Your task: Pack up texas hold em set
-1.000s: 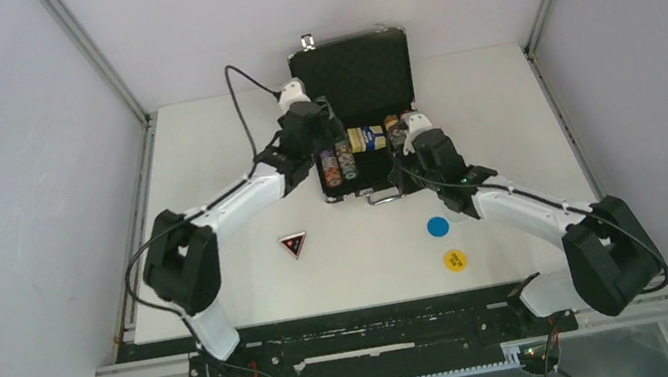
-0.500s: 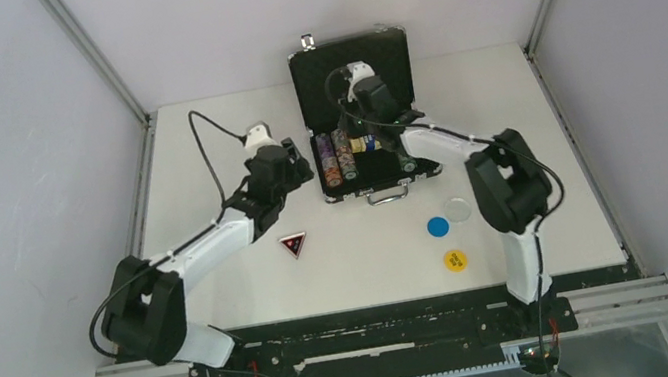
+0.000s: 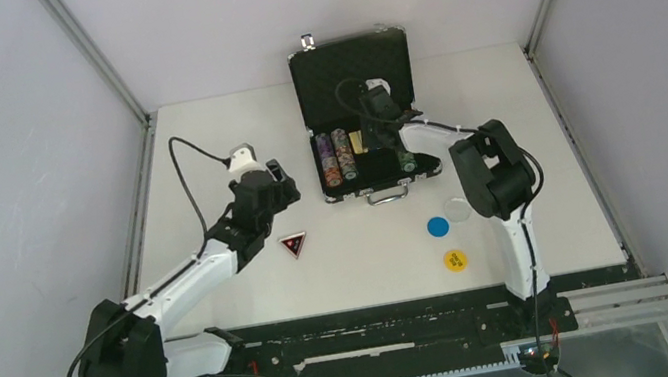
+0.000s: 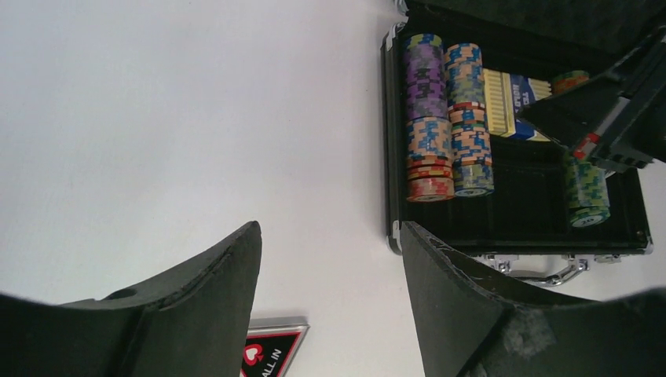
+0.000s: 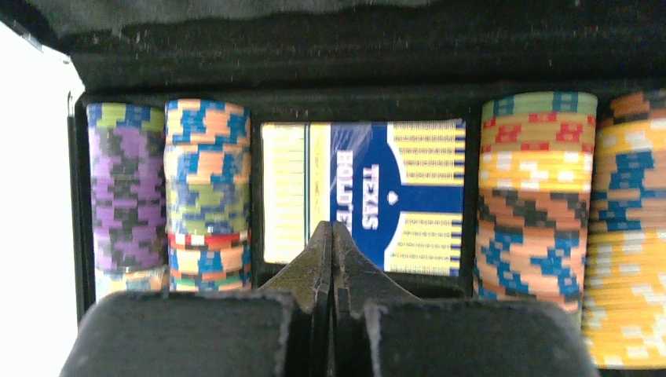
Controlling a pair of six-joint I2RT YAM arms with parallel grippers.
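The black briefcase (image 3: 416, 167) lies open at the back centre with its foam lid (image 3: 351, 66) standing up. It holds rows of poker chips (image 3: 336, 158) and a yellow-blue card deck (image 3: 358, 141). My right gripper (image 3: 376, 133) is shut and empty, hovering over the case with its tip just in front of the deck (image 5: 393, 196); chips (image 5: 206, 188) flank it in the right wrist view. My left gripper (image 3: 277, 175) is open and empty, left of the case and just behind the red triangular token (image 3: 294, 244), which also shows in the left wrist view (image 4: 267, 353).
A blue round token (image 3: 437, 226), a yellow round token (image 3: 455, 259) and a pale round disc (image 3: 458, 208) lie on the white table in front of the case's right side. The case handle (image 3: 387, 195) faces the near edge. Grey walls enclose the table.
My left gripper has drawn back from the case's left side toward the near left. My right gripper has moved from the case's front right corner to over the deck.
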